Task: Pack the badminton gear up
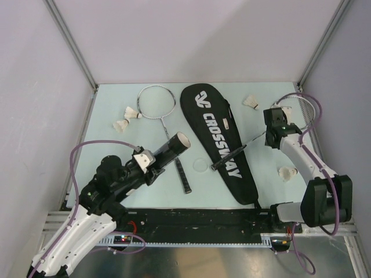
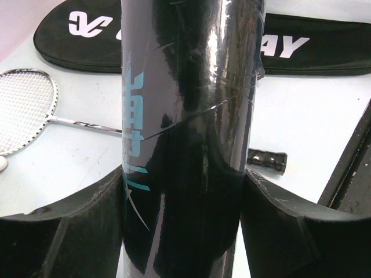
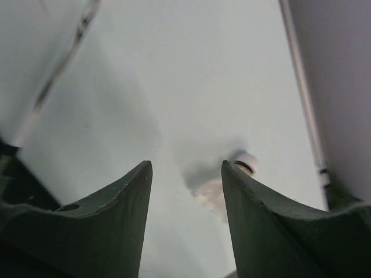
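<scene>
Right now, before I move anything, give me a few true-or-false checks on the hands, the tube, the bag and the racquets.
The left hand grips the glossy black cylindrical tube. True.
The black racquet-shaped fabric CROSSWAY bag stands upright. False: it lies flat on the table.
The right hand holds a white feather shuttlecock. False: it is open and empty; the shuttlecock lies loose beneath it.
A thin silver racquet rests its black handle on the bag. True.

Pale table [image 1: 269, 156], CROSSWAY bag [image 1: 223, 145] ctr, racquet [image 1: 156, 103] w/ two shuttlecocks [image 1: 121, 125] left (far side)
</scene>
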Controlling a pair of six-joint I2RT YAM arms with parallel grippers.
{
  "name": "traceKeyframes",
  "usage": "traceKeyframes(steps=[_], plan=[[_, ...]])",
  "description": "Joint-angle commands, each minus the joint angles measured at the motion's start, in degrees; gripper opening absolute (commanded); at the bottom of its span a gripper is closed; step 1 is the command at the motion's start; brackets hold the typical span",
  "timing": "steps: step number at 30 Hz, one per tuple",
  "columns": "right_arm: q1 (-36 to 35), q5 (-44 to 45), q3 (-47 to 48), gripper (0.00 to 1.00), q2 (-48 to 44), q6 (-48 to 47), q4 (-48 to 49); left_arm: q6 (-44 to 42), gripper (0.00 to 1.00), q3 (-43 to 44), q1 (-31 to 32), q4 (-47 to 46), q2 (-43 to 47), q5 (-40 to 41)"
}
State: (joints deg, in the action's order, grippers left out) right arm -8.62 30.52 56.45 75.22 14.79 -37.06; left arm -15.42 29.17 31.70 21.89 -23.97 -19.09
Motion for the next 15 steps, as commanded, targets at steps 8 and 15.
traceKeyframes(steps=[8,15], plan=[[-0.8,-0.7,-0.1,0.57,7.5,-18.6,-9.3,1.4,0.33,3.6,0.3,-5.1,-3.6,-1.1],[-5.2,0.8,-0.4,0.66,9.6,-17.8,-9.7,1.8,0.33,3.1,0.4,-5.2,-4.2,-0.6]])
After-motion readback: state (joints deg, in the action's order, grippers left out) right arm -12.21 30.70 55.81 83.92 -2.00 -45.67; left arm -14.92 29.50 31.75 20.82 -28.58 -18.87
